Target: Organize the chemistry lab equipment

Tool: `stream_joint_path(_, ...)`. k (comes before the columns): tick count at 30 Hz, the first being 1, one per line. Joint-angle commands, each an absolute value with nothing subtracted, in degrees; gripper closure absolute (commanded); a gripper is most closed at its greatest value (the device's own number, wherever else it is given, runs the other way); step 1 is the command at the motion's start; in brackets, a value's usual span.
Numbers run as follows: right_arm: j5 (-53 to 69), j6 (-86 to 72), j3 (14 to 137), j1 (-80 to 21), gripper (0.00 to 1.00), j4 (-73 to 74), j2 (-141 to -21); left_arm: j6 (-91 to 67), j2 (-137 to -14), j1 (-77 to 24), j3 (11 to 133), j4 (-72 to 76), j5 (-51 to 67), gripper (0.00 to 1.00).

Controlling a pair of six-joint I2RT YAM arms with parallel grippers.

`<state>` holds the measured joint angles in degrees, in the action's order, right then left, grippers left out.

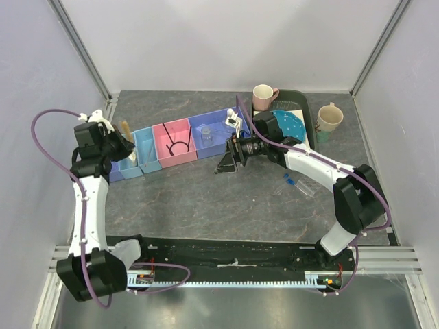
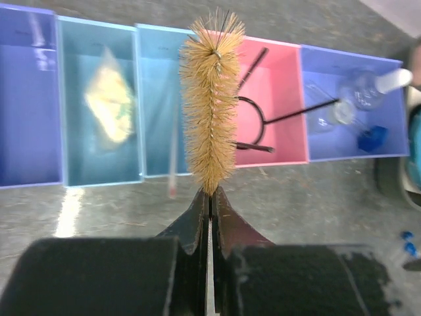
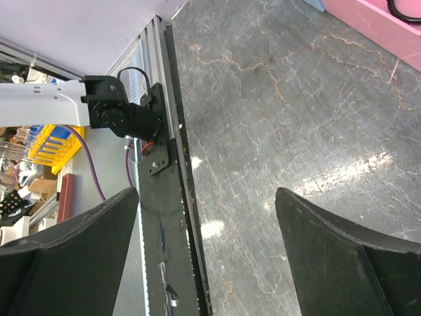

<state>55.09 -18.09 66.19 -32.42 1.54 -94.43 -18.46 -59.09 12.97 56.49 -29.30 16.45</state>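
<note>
Grey marbled worktop (image 1: pixel 206 205), white enclosure walls, coloured bins (image 1: pixel 171 140) in a row at the far side. Left gripper (image 2: pixel 210 195) is clamped tight on the thin stem of the bristle brush (image 2: pixel 210 105), held above the left end of the row, though I cannot tell which compartment lies under it; right gripper (image 3: pixel 207 197) gapes wide and holds nothing. Risks, my judgement: a fingertip grip on so thin a stem lets the brush pivot, or the bristles catch a divider on release and straddle two bins; the blue-capped vials (image 1: pixel 295 181), loose and well apart from the bins, may roll if nudged
</note>
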Motion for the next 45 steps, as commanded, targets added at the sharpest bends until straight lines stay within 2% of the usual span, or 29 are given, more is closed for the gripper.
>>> stream_joint_path(1, 54.67, -12.04, 70.05, -32.70, 0.07, 5.09, -92.81, -7.74, -65.81, 14.76, 63.09, -35.77, 7.92, 0.98)
stream_joint_path(12, 53.35, -4.66, 71.45, -32.61, 0.04, 11.33, -92.28, 3.33, -82.70, 18.89, 70.13, -36.12, -1.13, 0.98)
stream_joint_path(25, 52.73, -0.70, 72.69, -32.08, 0.03, 14.85, -92.37, 5.54, -98.34, 21.18, 78.74, -38.41, -4.75, 0.98)
stream_joint_path(28, 52.82, -0.53, 72.86, -31.91, 0.03, 15.03, -92.46, 5.36, -100.10, 21.27, 80.85, -39.54, -4.92, 0.95)
stream_joint_path(35, 52.74, -0.44, 73.13, -31.64, 0.03, 15.38, -92.55, 3.78, -102.66, 21.36, 81.91, -41.57, -5.36, 0.76)
stream_joint_path(45, 52.47, -0.44, 72.95, -31.55, 0.02, 15.91, -92.11, 1.76, -98.88, 21.71, 81.04, -42.19, -4.75, 0.69)
